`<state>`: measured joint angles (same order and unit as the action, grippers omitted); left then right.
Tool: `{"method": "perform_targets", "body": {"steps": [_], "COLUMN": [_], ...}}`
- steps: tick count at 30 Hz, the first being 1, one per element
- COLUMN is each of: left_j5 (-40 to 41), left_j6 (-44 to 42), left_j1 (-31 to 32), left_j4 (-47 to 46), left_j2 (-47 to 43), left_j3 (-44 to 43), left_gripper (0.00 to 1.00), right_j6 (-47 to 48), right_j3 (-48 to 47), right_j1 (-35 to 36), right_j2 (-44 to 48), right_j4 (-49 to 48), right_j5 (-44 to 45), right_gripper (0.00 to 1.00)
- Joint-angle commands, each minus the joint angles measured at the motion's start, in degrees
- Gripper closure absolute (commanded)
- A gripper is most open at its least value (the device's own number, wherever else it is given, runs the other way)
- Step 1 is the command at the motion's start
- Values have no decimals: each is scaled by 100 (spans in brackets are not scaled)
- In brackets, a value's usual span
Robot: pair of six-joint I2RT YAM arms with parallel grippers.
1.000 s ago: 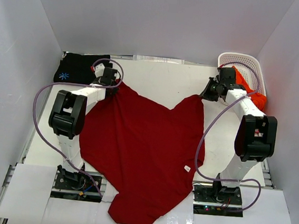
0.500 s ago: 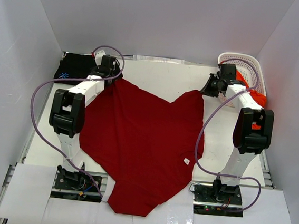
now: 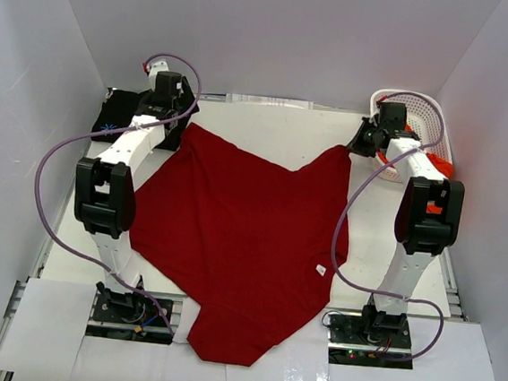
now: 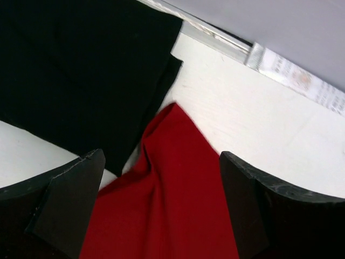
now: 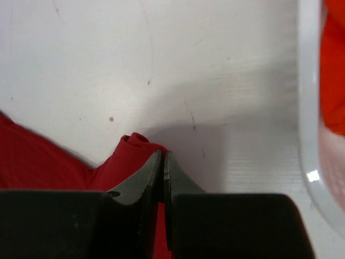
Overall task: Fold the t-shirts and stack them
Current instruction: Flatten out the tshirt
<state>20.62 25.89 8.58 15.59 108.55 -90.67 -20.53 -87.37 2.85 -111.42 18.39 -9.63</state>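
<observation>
Both arms have stretched farther toward 12 o'clock, dragging the dark red shirt (image 3: 232,233) up the table (image 3: 278,130), and the left gripper (image 4: 159,156) has let its corner go. Its jaws now stand wide, raised clear of that loose corner at 11 o'clock. The right gripper (image 5: 161,154) is pinched tight on the bunched corner at 1 o'clock. The shirt lies spread and mostly flat across the middle, plain in color, with a dip between the two far corners, a small white tag (image 3: 319,270) toward 4 o'clock, and its near end draped over the edge at 6 o'clock. A folded black shirt (image 4: 70,70) sits at 10 o'clock, touching the red corner. An orange-red shirt (image 3: 428,160) fills the white basket (image 3: 415,102) at 2 o'clock.
</observation>
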Motion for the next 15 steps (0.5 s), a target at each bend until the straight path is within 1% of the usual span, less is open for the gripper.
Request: {"method": "perform_targets", "body": {"steps": [1,2,3,4,5,7,8,9,11,12,15], "left_j5": [-594,-734,-813,-901,-1006,-1165,-1296,-1376,-1578,-1727,-2052], "left_j6": [-111,-67,-66,-101,-102,-163,-163,-172,-233,-242,-251], "left_j1": [12,4,3,12,12,12,12,4,4,3,12], "left_j4": [444,627,725,821,1101,1357,1637,1753,2094,2201,2325], "left_j2": [-913,-1037,-1168,-1292,-1519,-1722,-1889,-1960,-2101,-2127,-2277], "left_j3": [58,215,217,321,357,427,445,463,533,568,927], "left_gripper": [2,2,2,2,2,2,2,2,2,2,2], "right_j6": [128,190,208,216,269,278,304,331,410,419,454], "right_j3": [-578,-805,-956,-1070,-1097,-687,-502,-169,88,228,790], "right_j1": [-162,-180,-171,-171,-162,-92,-48,-4,180,241,549], "right_j2": [-257,-336,-372,-372,-320,188,399,819,1208,1549,2061], "right_j4": [-178,-39,137,321,514,420,333,332,384,454,761], "right_j5": [-12,-143,-188,-223,-276,-364,-251,-180,-84,-109,-101], "right_gripper": [92,86,76,70,68,54,37,31,28,28,29]}}
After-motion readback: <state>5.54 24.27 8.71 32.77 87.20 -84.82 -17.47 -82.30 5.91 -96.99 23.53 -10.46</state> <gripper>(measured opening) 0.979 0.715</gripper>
